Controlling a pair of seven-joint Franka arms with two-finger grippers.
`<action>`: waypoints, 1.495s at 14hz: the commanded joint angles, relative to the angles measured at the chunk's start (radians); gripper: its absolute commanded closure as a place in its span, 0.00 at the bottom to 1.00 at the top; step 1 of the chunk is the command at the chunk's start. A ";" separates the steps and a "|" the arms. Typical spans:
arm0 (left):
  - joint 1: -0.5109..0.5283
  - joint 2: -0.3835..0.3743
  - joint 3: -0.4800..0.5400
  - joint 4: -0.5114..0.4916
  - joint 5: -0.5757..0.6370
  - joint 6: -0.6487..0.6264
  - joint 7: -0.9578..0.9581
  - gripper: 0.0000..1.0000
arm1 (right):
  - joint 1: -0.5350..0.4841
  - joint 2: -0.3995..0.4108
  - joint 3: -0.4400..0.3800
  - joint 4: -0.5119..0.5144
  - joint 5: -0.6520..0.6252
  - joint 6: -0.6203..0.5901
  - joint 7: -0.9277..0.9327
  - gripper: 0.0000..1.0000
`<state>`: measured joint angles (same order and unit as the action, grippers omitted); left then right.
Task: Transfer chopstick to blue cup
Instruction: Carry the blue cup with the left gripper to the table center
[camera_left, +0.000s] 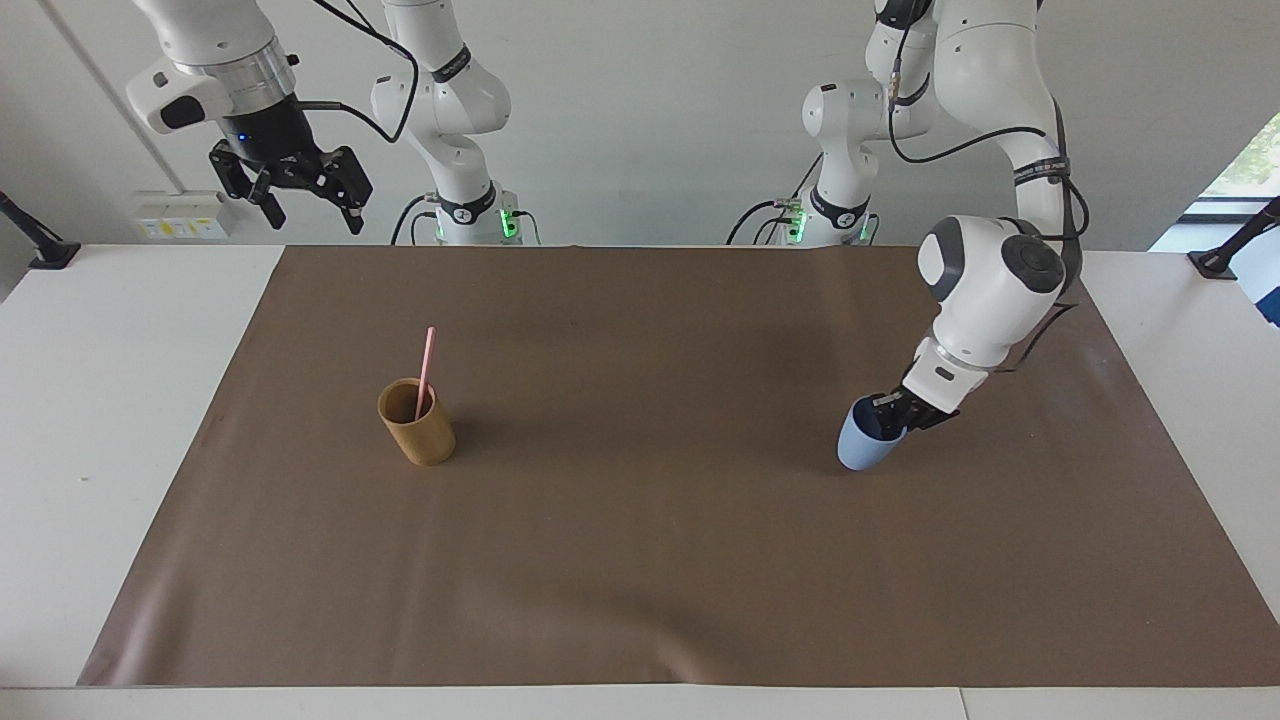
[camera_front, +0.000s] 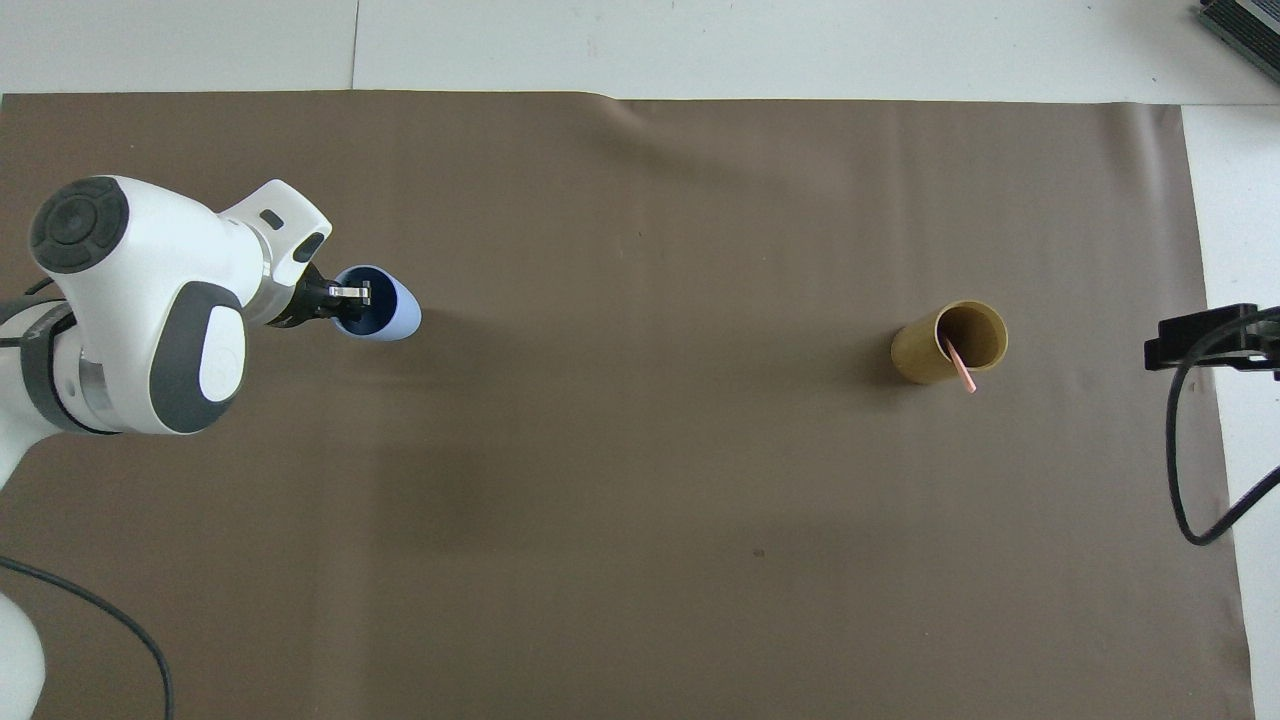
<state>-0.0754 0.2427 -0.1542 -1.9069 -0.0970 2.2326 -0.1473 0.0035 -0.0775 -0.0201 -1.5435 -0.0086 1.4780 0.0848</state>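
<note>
The counter (camera_left: 60, 420) carries a big brown mat (camera_left: 640, 560) that fills most of the facing view. In the right half of that view the left arm (camera_left: 990, 290) reaches down, and the left gripper (camera_left: 893, 412) has its fingers pinched on the rim of the blue cup (camera_left: 866, 443), one finger inside it. The cup is tilted in this grip and seems to hang just above the mat. In the upper left corner the right gripper (camera_left: 305, 200) waits high above the edge of the counter, its fingers spread wide and holding nothing.

The step in hand looks like moving the blue cup toward the brown cup (camera_left: 417, 422), which stands left of centre. The next move calls for setting the blue cup upright on the mat; then the right arm can pick the stick.

The blue cup appears empty. The brown cup holds the pink chopstick (camera_left: 427, 362), which leans on its rim and stands well above it.
</note>
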 joint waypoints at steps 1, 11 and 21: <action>-0.078 -0.016 0.019 0.000 -0.012 -0.030 -0.053 1.00 | -0.013 -0.019 0.008 -0.017 -0.007 -0.008 -0.025 0.00; -0.329 -0.040 0.019 -0.023 -0.010 -0.053 -0.392 1.00 | -0.013 -0.019 0.008 -0.017 -0.007 -0.008 -0.025 0.00; -0.385 -0.028 0.018 -0.049 -0.012 -0.033 -0.469 1.00 | -0.013 -0.019 0.008 -0.017 -0.007 -0.008 -0.025 0.00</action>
<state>-0.4277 0.2320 -0.1555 -1.9314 -0.0984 2.1984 -0.5920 0.0035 -0.0775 -0.0201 -1.5435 -0.0086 1.4780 0.0848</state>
